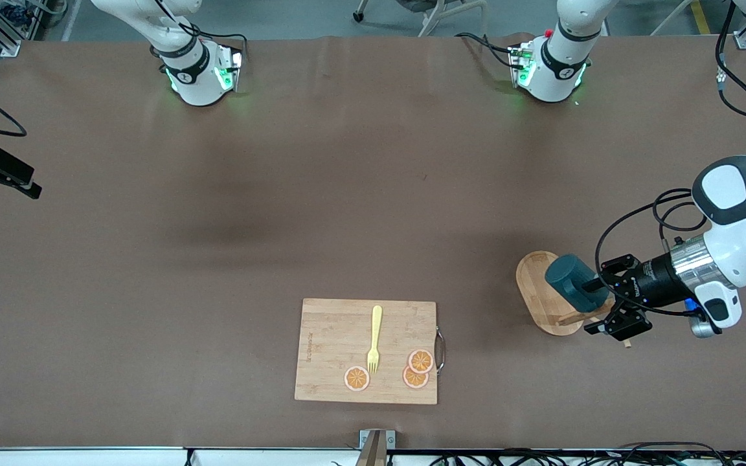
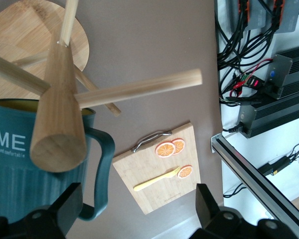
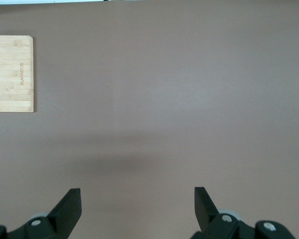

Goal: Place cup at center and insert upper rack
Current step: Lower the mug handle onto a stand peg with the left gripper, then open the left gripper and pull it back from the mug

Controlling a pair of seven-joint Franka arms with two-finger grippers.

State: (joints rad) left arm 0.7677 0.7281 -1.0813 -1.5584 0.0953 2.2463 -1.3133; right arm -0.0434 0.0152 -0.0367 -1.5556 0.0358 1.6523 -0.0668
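We see one cutting board (image 1: 366, 351) with three orange slices (image 1: 416, 369), one fork (image 1: 374, 338), one cup (image 1: 577, 282) on one upper rack (image 1: 541, 298), left gripper (image 1: 609, 298) beside it, right gripper (image 3: 137, 206) waiting over bare table (image 1: 282, 194), both jaws wide, holding nothing.

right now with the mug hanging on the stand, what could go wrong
1. The cup hangs on a peg of the upper rack, and the open left gripper sits close beside it; pulling back carelessly could knock it off.
2. The load is one-sided, so a nudge might tip the rack.

The right gripper, open, waits over bare table.
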